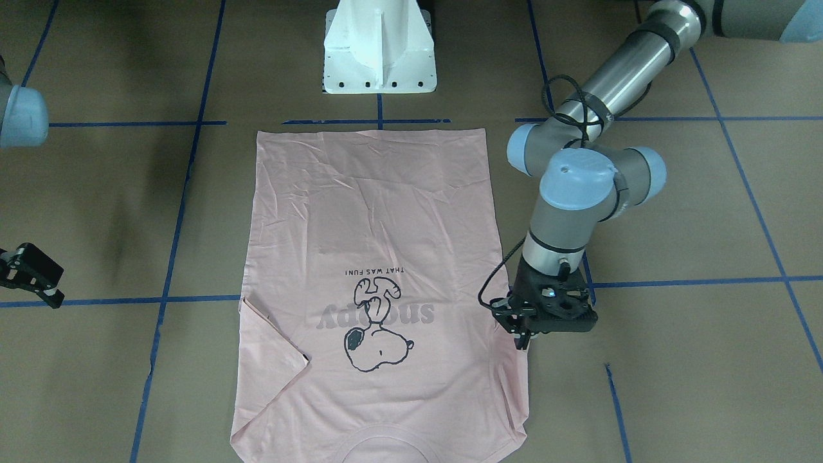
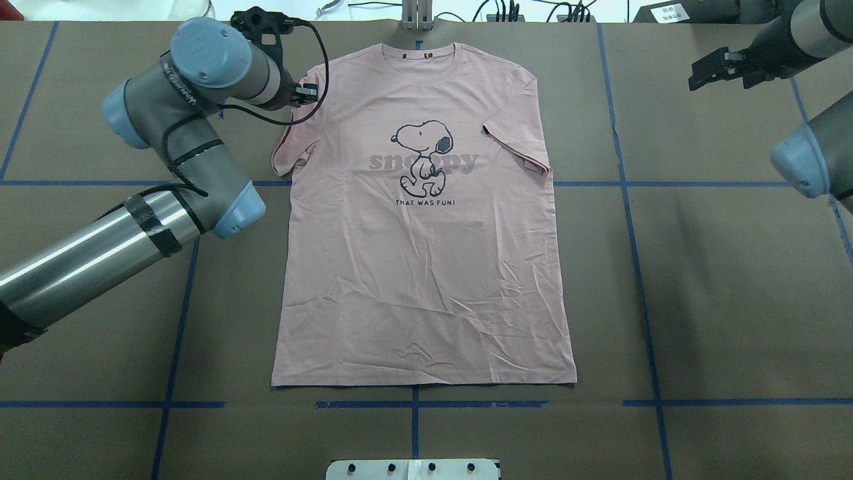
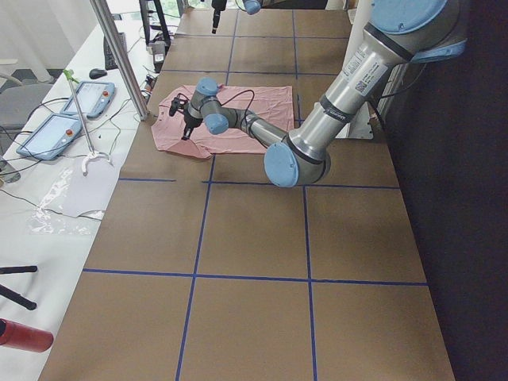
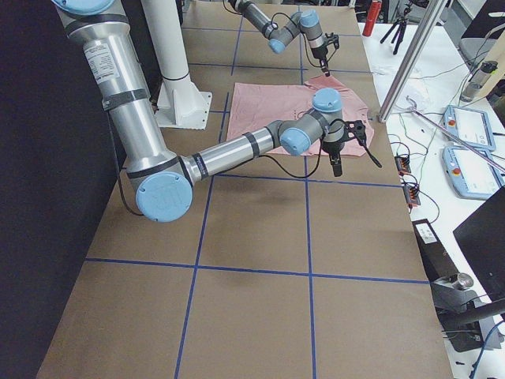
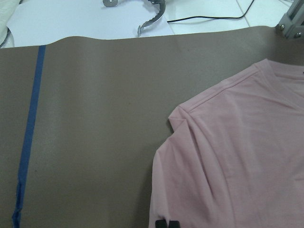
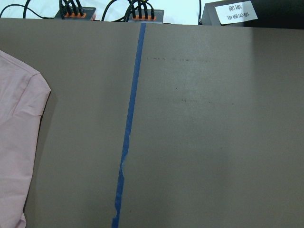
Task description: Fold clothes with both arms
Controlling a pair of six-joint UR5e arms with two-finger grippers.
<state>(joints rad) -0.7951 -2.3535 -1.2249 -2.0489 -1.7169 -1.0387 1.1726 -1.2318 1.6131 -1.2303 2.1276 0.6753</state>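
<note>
At the sleeve edge of the T-shirt (image 2: pixel 426 267), left hand (image 1: pixel 522 341), fingers (image 5: pixel 161 223) together on fabric.

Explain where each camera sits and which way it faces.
Front-facing: across the table, facing the robot, down on the T-shirt; left gripper at right.
Overhead: behind the robot, forward and down; left arm at left.
Exterior left: table's left end; left arm near.
Exterior right: opposite end; right arm near.
Left wrist: down on T-shirt's shoulder; fingertips show.
Right wrist: down on table, T-shirt's edge.
Front-facing and overhead share the T-shirt's print, mutually inverted.
</note>
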